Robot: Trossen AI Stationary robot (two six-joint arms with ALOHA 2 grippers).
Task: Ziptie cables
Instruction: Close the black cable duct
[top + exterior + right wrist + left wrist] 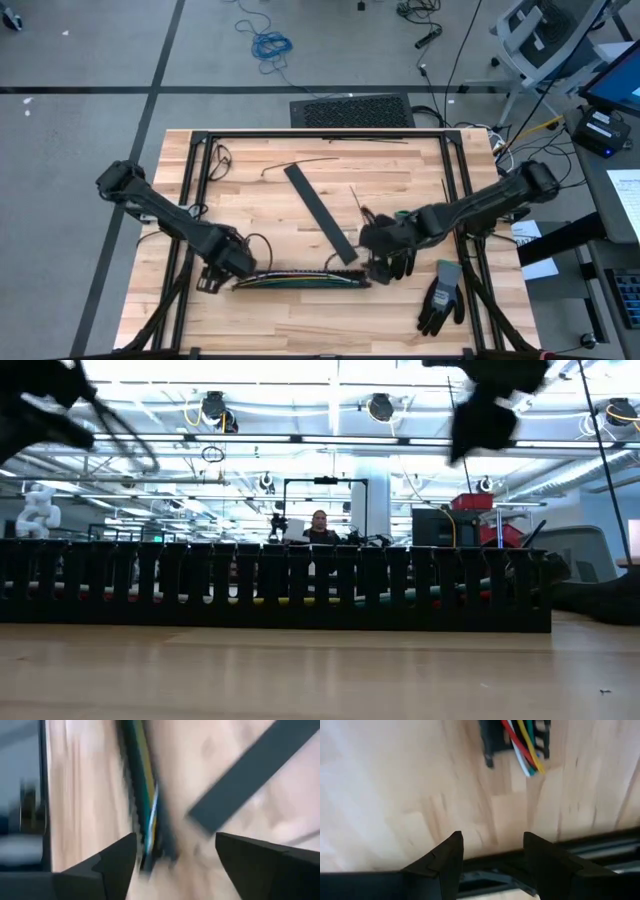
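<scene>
While the cables (300,280) lie in a slotted duct (305,276), a flat black strip (320,213) and glove (441,296) are seen nearby; left end effector (492,857) and right end effector (175,855) are spread apart, empty.

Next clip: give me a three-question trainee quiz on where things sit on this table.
1. True or false: the cables lie inside the slotted black channel.
2. Which end effector is at the channel's left end? A) left B) right
3. Fill in: the flat black strip lies ______ across the table, its lower end near the channel.

Key:
1. True; coloured wires show at the channel's end in the left wrist view.
2. A; the left end effector is there, open, and the right end effector, open, is at the other end.
3. diagonally
</scene>
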